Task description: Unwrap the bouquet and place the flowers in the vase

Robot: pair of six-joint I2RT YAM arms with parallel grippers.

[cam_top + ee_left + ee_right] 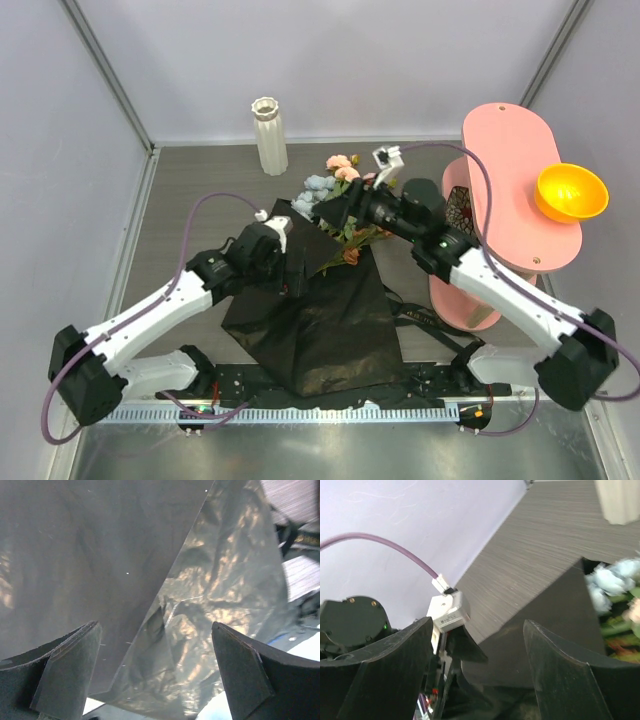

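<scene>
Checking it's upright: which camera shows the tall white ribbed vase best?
The top external view: the tall white ribbed vase stands whole and upright there. The right wrist view catches only a blurred part; the left wrist view shows none of it.

Right arm [400,215] crosses over the flowers [343,172], hiding their middle; right wrist view crops the vase [619,500] at the top edge, blooms blurred there.
</scene>
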